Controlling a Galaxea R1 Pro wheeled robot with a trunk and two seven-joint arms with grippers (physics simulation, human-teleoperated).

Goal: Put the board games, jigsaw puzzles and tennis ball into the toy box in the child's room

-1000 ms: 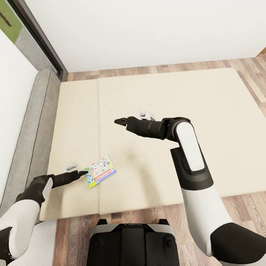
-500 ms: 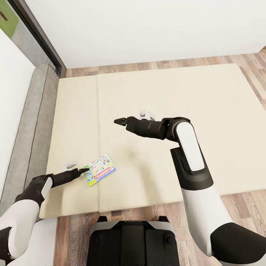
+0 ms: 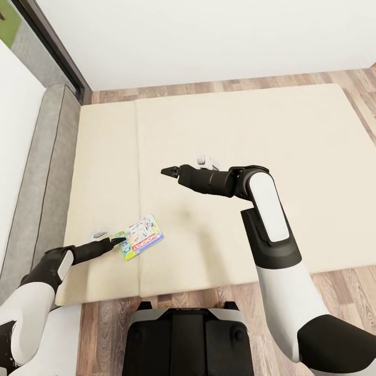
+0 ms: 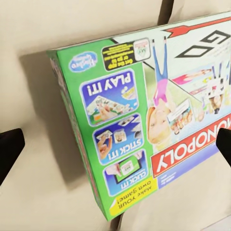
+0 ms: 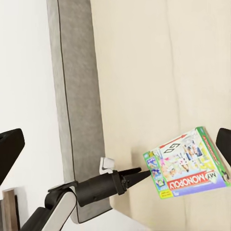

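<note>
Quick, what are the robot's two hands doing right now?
Left gripper: open, at the board game edge, not holding it.
Right gripper: open, empty.

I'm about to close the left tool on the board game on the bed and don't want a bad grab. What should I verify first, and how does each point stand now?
1. Left tool at the board game: ok, its tip meets the box's near edge.
2. Left tool open: ok, in the left wrist view its fingers stand wide apart, either side of the box.
3. Box flat on the bed: ok.
4. Right tool clear of the grasp: ok, it hovers apart over the mattress.
5. Fingers low enough to straddle the box: cannot tell.
</note>
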